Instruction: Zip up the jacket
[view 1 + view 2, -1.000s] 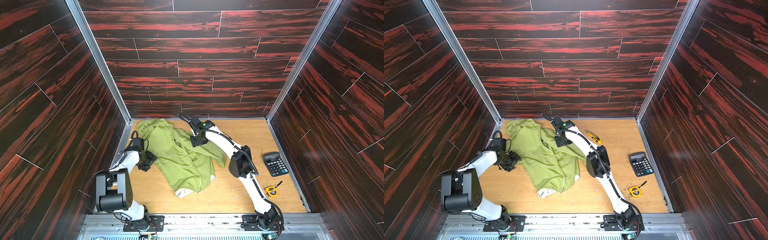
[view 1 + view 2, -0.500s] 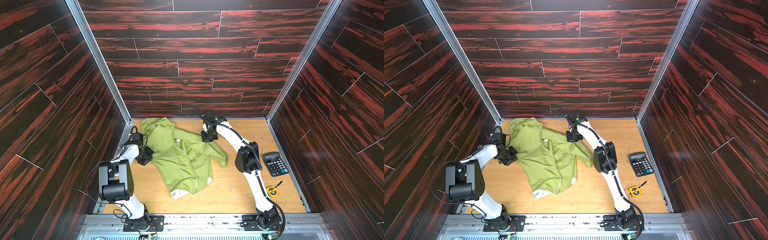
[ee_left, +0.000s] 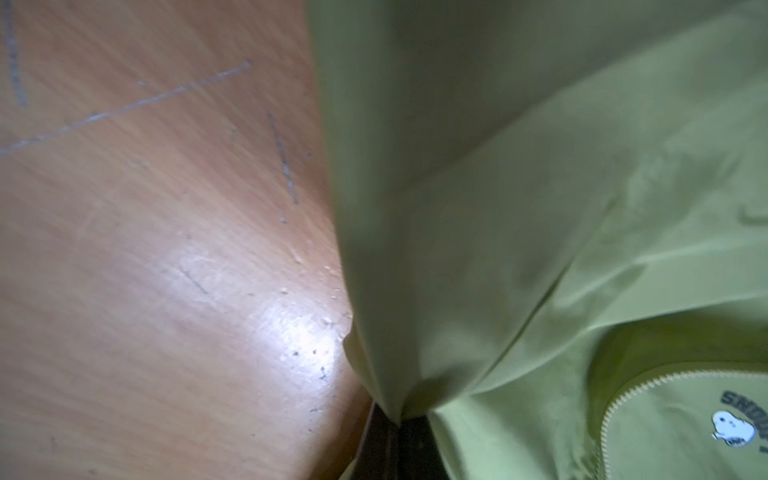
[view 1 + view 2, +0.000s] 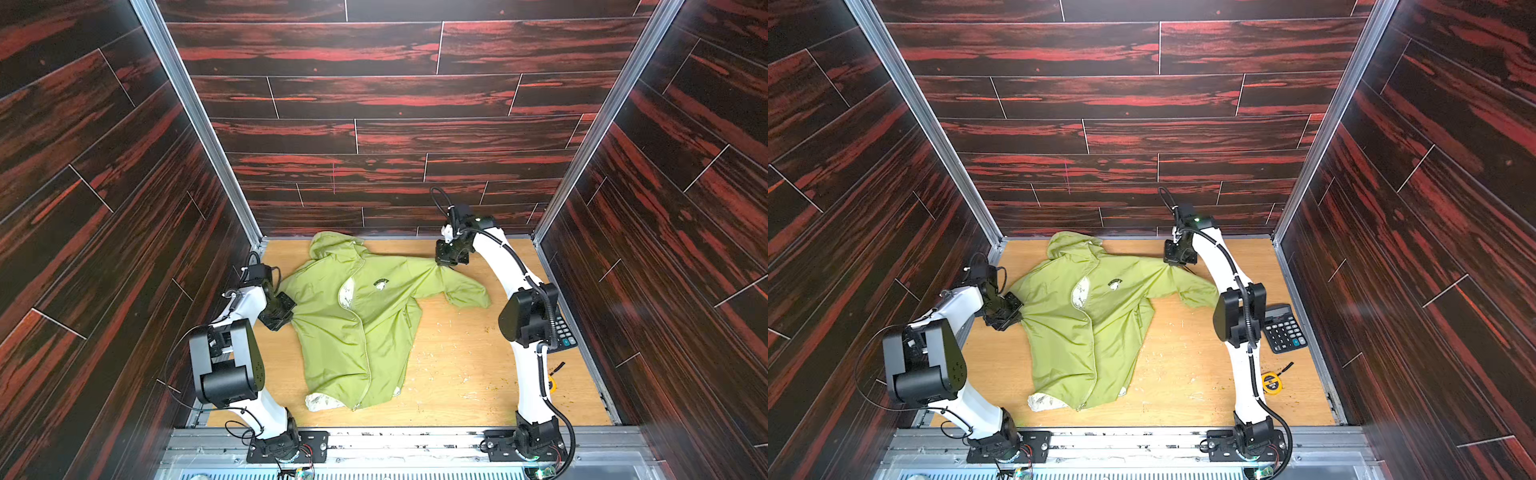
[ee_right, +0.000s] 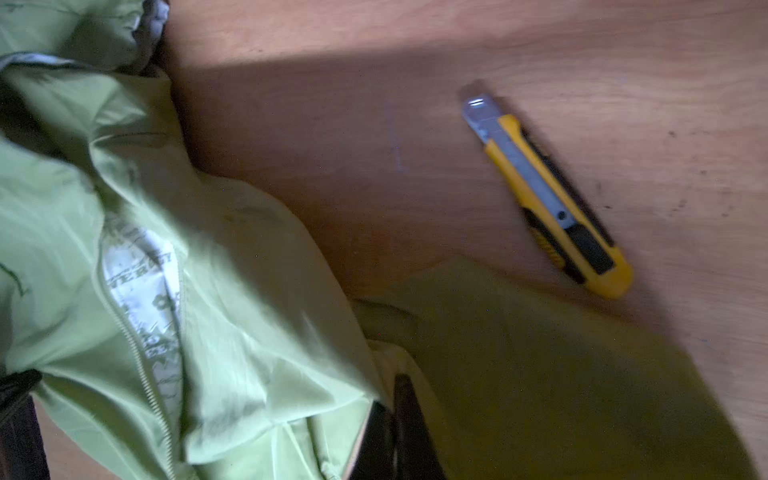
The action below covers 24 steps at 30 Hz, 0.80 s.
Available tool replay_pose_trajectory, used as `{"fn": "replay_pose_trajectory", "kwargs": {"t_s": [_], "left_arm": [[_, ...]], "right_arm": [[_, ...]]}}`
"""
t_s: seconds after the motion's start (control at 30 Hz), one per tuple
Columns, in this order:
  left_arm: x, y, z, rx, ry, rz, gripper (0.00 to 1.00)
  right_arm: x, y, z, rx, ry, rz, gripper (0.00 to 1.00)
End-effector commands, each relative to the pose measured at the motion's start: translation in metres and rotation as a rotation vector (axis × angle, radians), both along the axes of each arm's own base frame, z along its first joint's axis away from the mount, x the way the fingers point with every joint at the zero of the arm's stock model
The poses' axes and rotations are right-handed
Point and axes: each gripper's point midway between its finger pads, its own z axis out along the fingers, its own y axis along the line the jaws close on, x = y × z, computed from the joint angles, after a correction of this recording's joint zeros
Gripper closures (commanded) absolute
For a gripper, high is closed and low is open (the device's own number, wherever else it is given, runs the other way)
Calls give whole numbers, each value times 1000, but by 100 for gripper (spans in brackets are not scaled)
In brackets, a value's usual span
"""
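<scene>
jacket (image 4: 357,332) flat mid-desk (image 4: 457,374), hood (image 4: 332,247) at far edge | left gripper (image 4: 291,318) clamped on a side edge, right gripper on a sleeve | likely light, limp, slippery | best hold: zipper slider plus hem (image 4: 365,401)

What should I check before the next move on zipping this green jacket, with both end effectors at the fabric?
1. Left end effector grip on the lime-green hooded jacket: shut on its side edge, ok.
2. Right end effector grip: shut on the sleeve near the elbow, ok.
3. Front facing up: chest logo shows, ok.
4. Zipper closed to the top: white lining shows through a gap at the chest, not ok.
5. Slider position: cannot tell.
6. Yellow utility knife clear of fabric: lies on the table close beside the sleeve, not ok.
</scene>
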Motion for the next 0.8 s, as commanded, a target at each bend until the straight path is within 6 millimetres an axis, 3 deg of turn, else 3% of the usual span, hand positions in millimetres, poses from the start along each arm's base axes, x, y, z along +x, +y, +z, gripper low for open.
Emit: {"fn": "replay_pose_trajectory", "kwargs": {"t_s": [0.0,0.2,0.37,0.43,0.6,0.67,0.77], "left_arm": [[-3,14,12,24,-1,9,100],[0,19,16,13,-13,11,100],[0,18,17,12,-13,1,100],[0,17,19,9,-20,-3,92],[-2,17,44,30,-70,-10,58],[-3,18,58,51,-99,-13,50],[0,18,77,69,-152,-30,45]], "right_arm": [[-10,-14,12,-5,19,-35,100],[-3,-30,13,7,23,-92,100],[-4,-26,10,32,46,-87,100],[-5,-25,12,44,47,-87,100],[-11,-20,34,71,5,-75,68],[-14,-19,45,68,-16,-72,56],[-21,-16,54,52,-32,-68,48]]}}
